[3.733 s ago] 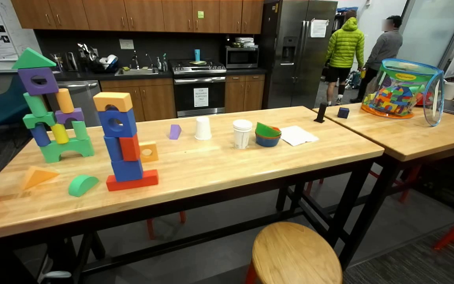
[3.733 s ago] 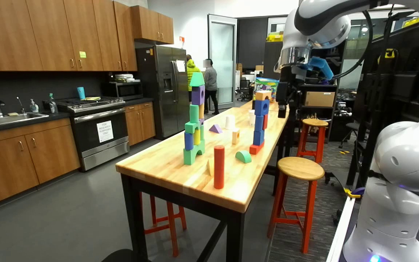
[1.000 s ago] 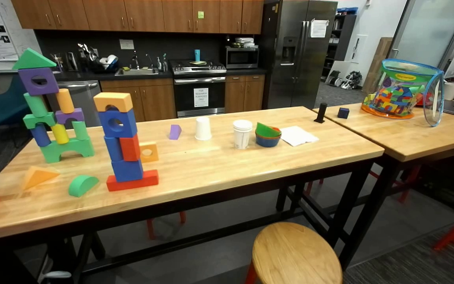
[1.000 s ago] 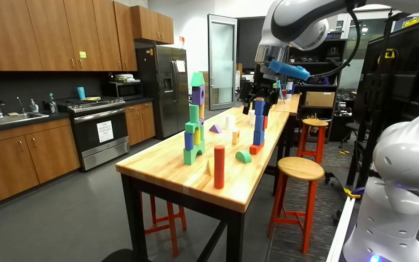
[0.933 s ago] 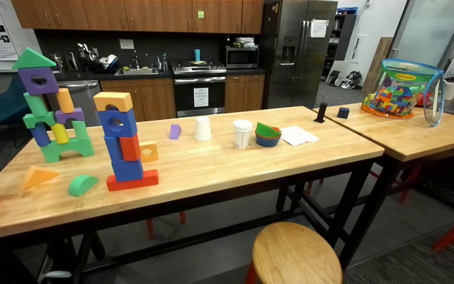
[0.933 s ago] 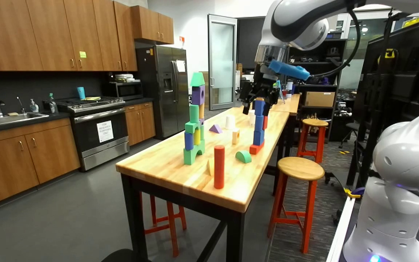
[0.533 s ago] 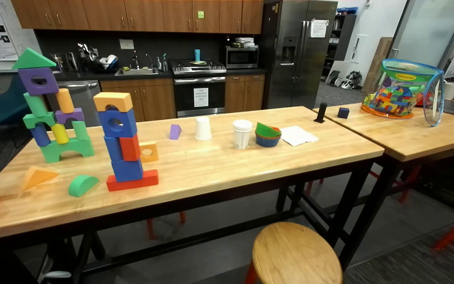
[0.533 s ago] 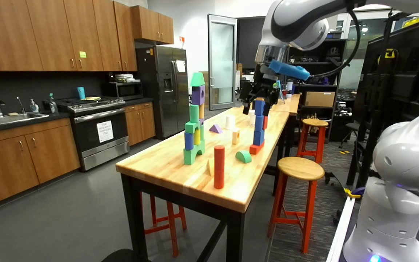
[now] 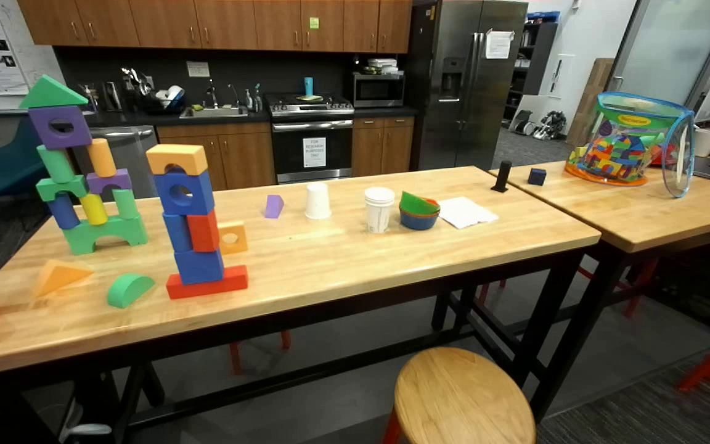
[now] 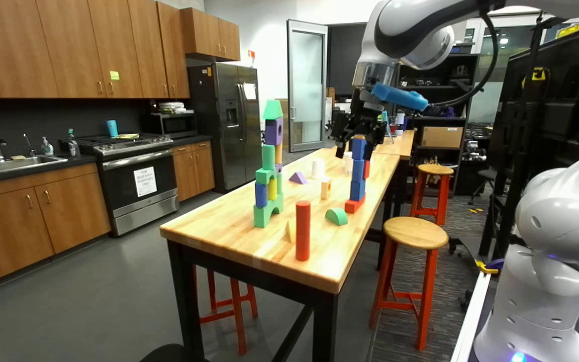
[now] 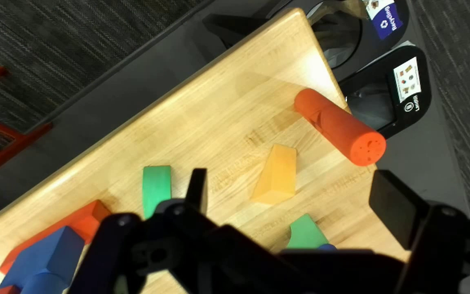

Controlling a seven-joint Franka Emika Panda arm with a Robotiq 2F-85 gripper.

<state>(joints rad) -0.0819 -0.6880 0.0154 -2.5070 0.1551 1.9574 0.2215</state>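
One wedge, just left of the red cylinder, with nothing gripped.
Wrist view: the tower is far left of the cylinder; the half-round, left but closer; the orange wedge, nearest left, on the table; the gripper hangs above table height, left of the cylinder's top, fingers wide apart. The wedge looks like foam: probably light, slightly squashy, not slippery, hard to break. Its slope could squeeze out of a grip, so the two flat triangular sides, taken low near the thick part, seem the safer hold.
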